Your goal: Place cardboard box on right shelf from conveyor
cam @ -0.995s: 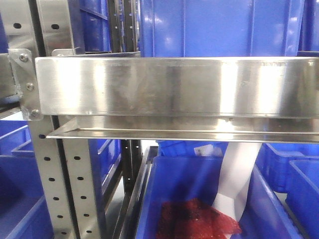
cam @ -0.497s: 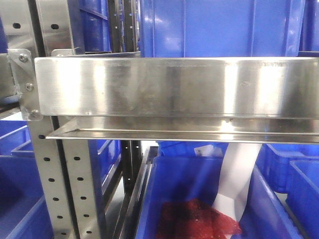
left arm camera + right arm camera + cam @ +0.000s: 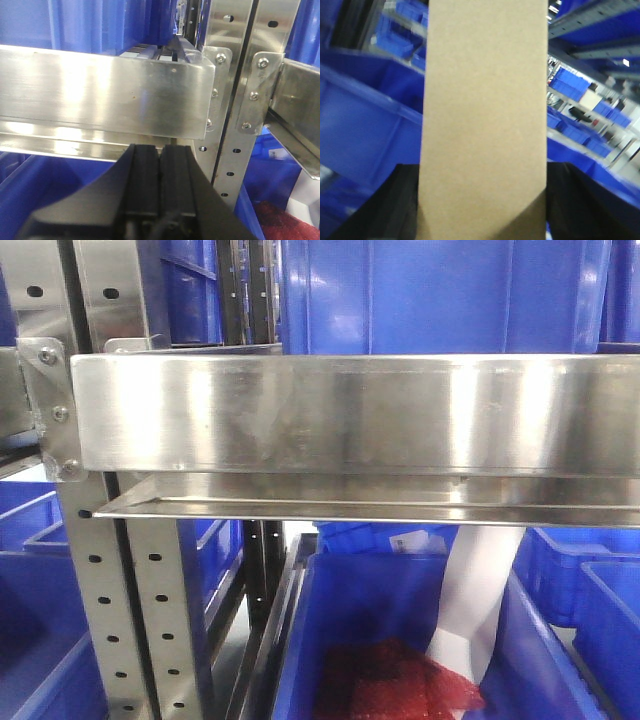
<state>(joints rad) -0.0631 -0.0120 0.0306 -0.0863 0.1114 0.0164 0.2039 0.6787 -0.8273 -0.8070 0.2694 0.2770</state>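
Right claw point(image 3: 482, 210) grips the cardboard box point(image 3: 485, 100), dark fingers point(image 3: 385, 210) flanking its lower sides. The box is a plain tan slab, smooth and unmarked, held upright and filling the wrist view against blurred blue bins point(image 3: 365, 125). Left claw point(image 3: 160, 152), pads pressed together, faces a neighbouring steel shelf point(image 3: 100, 95). In the front view the right shelf point(image 3: 350, 415) gleams, with a blue bin point(image 3: 440, 295) rising behind its tall lip.
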